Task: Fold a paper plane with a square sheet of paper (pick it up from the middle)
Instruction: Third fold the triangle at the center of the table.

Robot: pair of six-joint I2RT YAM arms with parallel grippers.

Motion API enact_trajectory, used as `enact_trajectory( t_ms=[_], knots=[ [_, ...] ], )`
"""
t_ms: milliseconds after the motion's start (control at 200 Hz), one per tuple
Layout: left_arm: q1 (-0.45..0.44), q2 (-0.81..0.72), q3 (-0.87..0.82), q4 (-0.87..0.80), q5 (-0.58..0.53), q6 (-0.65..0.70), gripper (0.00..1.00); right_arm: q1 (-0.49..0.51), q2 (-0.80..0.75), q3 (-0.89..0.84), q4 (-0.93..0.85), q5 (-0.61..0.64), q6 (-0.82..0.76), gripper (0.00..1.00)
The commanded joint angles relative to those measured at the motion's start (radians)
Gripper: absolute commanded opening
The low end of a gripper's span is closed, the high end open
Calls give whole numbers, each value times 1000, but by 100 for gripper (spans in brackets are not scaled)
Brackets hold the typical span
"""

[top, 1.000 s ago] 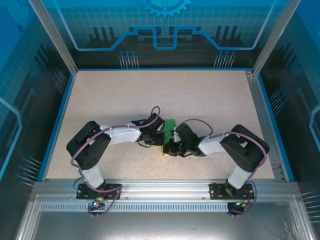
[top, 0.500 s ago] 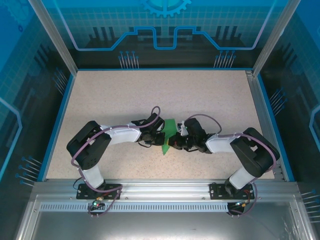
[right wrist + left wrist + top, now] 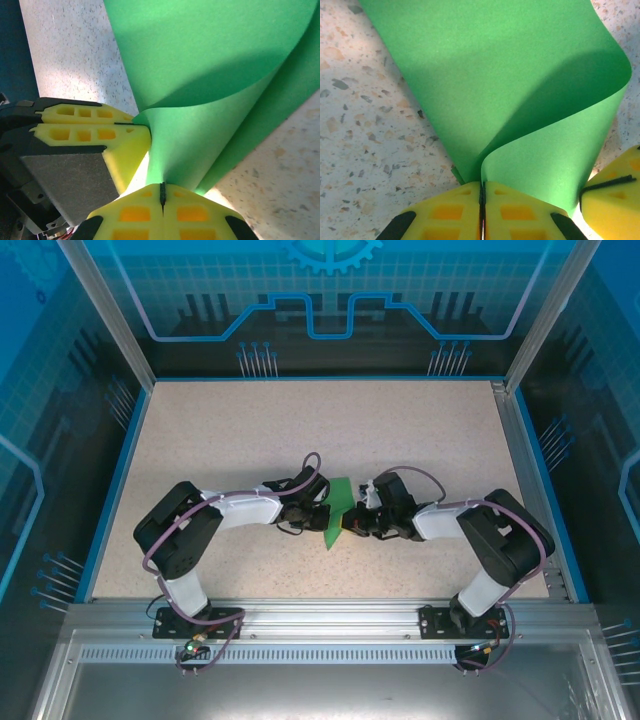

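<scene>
left gripper (image 3: 482, 194) and right gripper (image 3: 162, 192) each pinched tight on the curled green paper (image 3: 495, 75) edge, just beside each other; open table (image 3: 330, 430) all round.

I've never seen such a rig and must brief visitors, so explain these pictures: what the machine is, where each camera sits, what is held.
The machine is two robot arms bolted side by side at the near edge of a speckled table. The wide picture looks down from above and behind them. Each close-up comes from a camera on one wrist, looking along that arm's yellow grasping end. The one loose thing is the square sheet of paper, bright green, bent over in a soft curve. The left tool is shut on it, and the right tool is shut on it too, right beside the left one, near the table's middle.
</scene>
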Motion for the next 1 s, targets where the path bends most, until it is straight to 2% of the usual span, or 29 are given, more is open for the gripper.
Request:
enact_trajectory(
  t_ms=[0,220,480,815,995],
  knots=[
    [-8,52,-3,-40,16,11,12,-21,22,10,-30,-9,-32,0],
    [-7,57,-3,-38,17,11,12,-46,40,-6,-19,-26,-36,0],
    [-7,47,-3,-43,12,13,12,-38,-83,-6,-93,-28,-63,1],
    [-9,51,4,-41,15,10,12,-18,42,75,-23,-58,-37,1],
    [-8,45,18,-51,18,16,12,-23,17,82,-68,-43,-51,1]
  ],
)
